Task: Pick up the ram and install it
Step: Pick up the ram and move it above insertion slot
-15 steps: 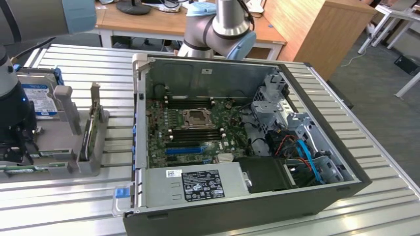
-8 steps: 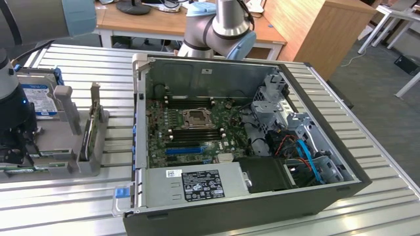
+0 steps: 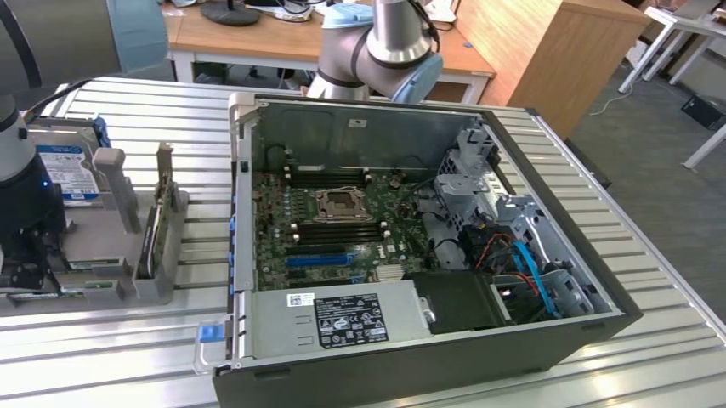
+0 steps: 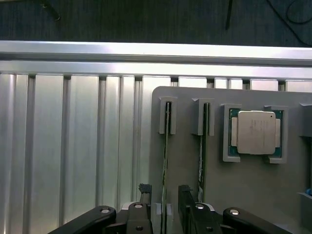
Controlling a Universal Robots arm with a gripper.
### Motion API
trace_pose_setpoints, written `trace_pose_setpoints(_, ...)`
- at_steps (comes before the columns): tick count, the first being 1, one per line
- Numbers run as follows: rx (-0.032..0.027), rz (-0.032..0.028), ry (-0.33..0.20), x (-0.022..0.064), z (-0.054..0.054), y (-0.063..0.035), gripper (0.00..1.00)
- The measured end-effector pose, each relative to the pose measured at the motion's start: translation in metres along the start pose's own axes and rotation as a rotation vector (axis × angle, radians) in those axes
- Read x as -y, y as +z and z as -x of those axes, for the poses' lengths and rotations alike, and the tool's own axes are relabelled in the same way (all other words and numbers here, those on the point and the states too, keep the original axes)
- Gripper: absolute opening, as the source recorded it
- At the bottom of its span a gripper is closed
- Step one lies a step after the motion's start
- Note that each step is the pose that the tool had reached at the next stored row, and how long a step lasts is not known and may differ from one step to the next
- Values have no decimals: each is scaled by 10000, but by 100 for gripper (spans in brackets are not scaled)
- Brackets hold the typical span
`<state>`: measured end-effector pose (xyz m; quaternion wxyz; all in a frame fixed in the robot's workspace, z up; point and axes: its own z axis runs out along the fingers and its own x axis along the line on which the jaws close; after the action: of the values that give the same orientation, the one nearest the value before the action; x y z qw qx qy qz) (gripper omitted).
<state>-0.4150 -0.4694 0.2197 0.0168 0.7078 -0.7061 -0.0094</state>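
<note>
Two thin green ram sticks stand on edge in the slots of a grey fixture (image 4: 185,185). My gripper (image 4: 165,207) is open and hangs low over one ram stick (image 4: 166,161), with a dark finger (image 4: 185,200) on either side of it and not touching. A second ram stick (image 4: 202,151) stands parallel beside it. In the exterior view the gripper (image 3: 25,268) is at the far left over the same fixture (image 3: 114,255), well away from the motherboard (image 3: 340,217) and its long black slots (image 3: 335,229).
A silver processor (image 4: 256,131) sits in a pocket of the fixture beside the sticks. A hard drive (image 3: 63,170) stands at the fixture's far side. The open computer case (image 3: 244,170) lies on the ribbed metal table (image 3: 136,110), with a power supply (image 3: 340,319) at its near end.
</note>
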Motion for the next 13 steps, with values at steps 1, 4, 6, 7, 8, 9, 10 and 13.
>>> trace_pose_setpoints(1, 0, 0, 0, 1, 0, 17, 36)
trace_pose_setpoints(4, 0, 0, 0, 2, 1, 57, 36)
trace_pose_setpoints(6, -1, 1, 0, 2, 0, 66, 36)
trace_pose_setpoints(7, 0, -1, 1, 3, 1, 74, 36)
trace_pose_setpoints(8, 0, 0, 0, 3, 1, 82, 36)
trace_pose_setpoints(9, 1, -1, 0, 4, 1, 93, 36)
trace_pose_setpoints(10, 0, 0, 0, 4, 1, 105, 36)
trace_pose_setpoints(13, 0, 0, 0, 6, 1, 145, 36)
